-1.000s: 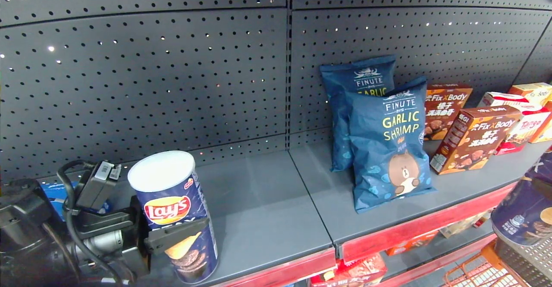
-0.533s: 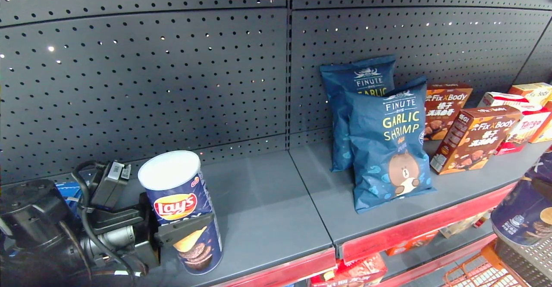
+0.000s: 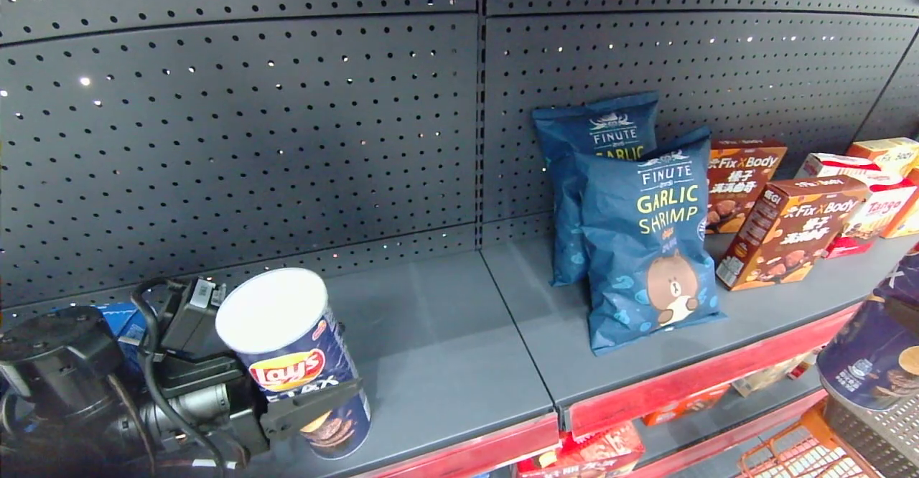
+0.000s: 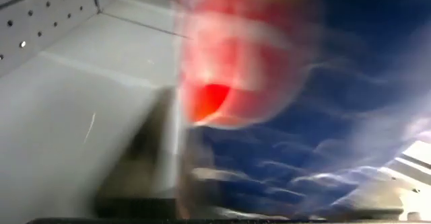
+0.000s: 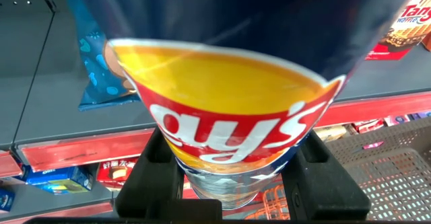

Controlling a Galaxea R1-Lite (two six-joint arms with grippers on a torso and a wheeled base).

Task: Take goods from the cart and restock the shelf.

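One of two chip cans is held: the left pincer [image 3: 305,392] has opened around the tilted can [image 3: 287,341] low on its body, foot at the shelf [image 3: 445,349] front edge. The right pincer [image 5: 236,183] clamps the second can [image 5: 229,116] near the cart [image 5: 397,163]. Likely light, stiff, slick-skinned and easily dented, so a gentle mid-body grip suits.

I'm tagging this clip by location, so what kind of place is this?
Most likely a shop aisle, such as a supermarket. A grey shelf with a perforated back panel carries snack bags and brown boxes facing outward, with more stock on the tier below.
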